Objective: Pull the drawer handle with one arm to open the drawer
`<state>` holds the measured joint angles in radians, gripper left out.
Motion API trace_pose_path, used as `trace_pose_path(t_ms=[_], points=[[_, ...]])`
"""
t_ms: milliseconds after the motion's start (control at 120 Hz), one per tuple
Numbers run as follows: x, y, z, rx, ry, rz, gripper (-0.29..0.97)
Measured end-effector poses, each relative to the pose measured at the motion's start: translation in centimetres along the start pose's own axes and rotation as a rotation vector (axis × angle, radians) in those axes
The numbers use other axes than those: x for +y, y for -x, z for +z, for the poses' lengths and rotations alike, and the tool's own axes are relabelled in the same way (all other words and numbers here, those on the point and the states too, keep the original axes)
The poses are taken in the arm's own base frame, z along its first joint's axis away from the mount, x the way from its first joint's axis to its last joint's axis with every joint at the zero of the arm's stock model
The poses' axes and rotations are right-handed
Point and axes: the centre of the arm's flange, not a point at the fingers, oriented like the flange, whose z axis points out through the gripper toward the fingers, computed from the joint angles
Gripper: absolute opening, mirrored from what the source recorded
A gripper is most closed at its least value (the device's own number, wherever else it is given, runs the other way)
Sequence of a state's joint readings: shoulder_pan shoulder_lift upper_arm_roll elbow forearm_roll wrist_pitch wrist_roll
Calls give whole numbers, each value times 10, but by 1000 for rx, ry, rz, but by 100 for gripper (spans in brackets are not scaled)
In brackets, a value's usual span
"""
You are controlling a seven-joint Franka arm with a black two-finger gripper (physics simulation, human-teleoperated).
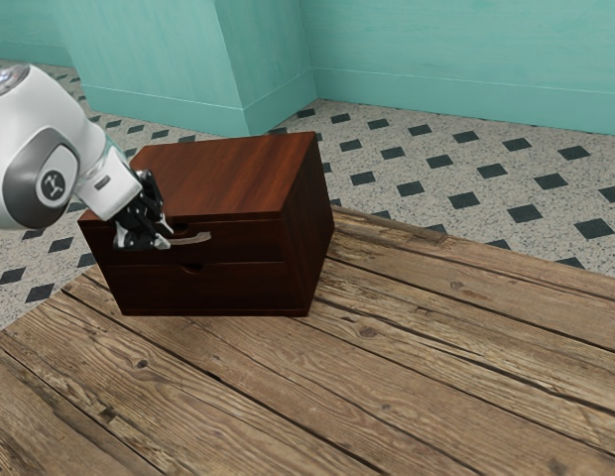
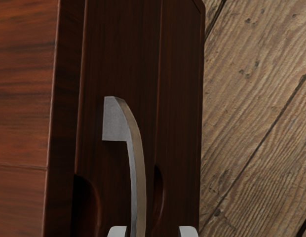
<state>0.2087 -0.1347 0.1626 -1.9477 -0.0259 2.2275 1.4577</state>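
Straddling the handle (image 1: 193, 237) at its 9 o'clock end in the exterior view, the jaws are open. In the wrist view the fingertips (image 2: 117, 231) flank the metal bar, one just beside it and the other apart, so there is no two-sided grip. The handle is on the upper drawer (image 1: 243, 243) of the cabinet (image 1: 238, 174); that front lies level with the lower drawer (image 1: 228, 286). The cabinet sits at the worktop's (image 1: 407, 377) 10 o'clock corner, beside the tiled floor (image 1: 466, 159). Bare planks extend from 3 to 7 o'clock of the cabinet.
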Motion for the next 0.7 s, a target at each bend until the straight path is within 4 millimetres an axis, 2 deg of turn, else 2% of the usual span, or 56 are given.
trace_pose_path(t_ms=[700], points=[[-1, -2, 15, -5, 10, -5, 8]])
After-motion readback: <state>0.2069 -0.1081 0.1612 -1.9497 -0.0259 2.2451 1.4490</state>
